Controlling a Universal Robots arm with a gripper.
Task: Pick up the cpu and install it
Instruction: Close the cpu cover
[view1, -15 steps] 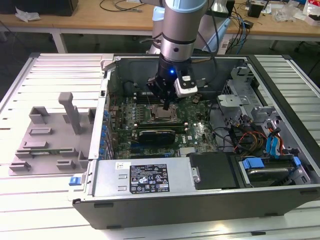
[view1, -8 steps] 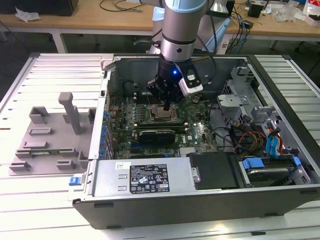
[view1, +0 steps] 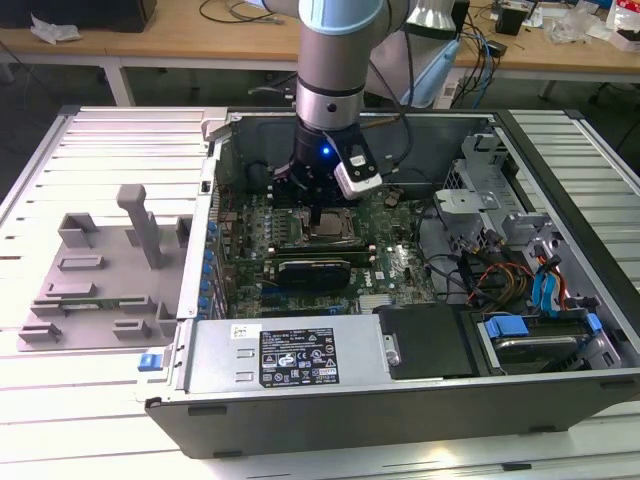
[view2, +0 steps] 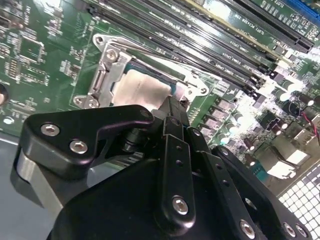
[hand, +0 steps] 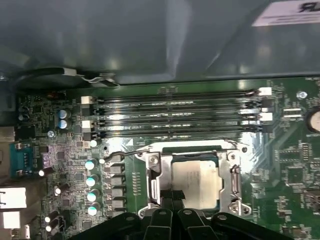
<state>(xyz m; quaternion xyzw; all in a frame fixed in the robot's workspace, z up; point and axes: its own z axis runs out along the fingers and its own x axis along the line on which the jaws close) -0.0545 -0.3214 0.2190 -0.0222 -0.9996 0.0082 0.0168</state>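
The cpu (hand: 197, 176), a flat square chip with a silver-grey top, lies inside the metal socket frame (hand: 233, 180) on the green motherboard (hand: 295, 165). In the second wrist view the cpu (view2: 142, 92) sits just beyond my black fingers. My gripper (hand: 173, 196) hangs low over the chip's near edge, fingers drawn together with nothing between them. In the exterior view the gripper (view1: 316, 214) reaches down into the open computer case, right above the socket (view1: 330, 229).
Memory slots (hand: 175, 115) run beside the socket. A grey fixture tray (view1: 100, 270) lies outside the case at the exterior view's left. A power supply (view1: 290, 355), drive bays (view1: 540, 340) and loose cables (view1: 490, 275) crowd the case.
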